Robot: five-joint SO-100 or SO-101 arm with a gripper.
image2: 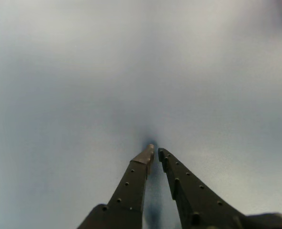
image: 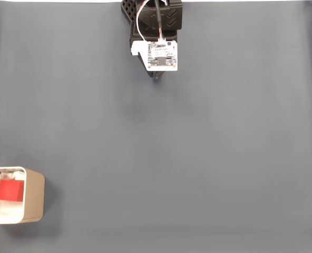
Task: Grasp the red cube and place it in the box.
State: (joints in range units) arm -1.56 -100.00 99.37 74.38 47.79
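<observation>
One red cube [image: 10, 190] lying inside the box [image: 35, 195], on the white lining, at the lower left corner of the fixed view. Box resting on the grey desk [image: 198, 158], partly cut by the left edge of that view. Arm at the top centre of the fixed view, well apart from the box, white board on its wrist. Gripper [image2: 155, 151] seen in the wrist view pointing at bare desk, fingers [image2: 131, 183] almost pressed together at the tips, a thin gap between them, holding nothing.
</observation>
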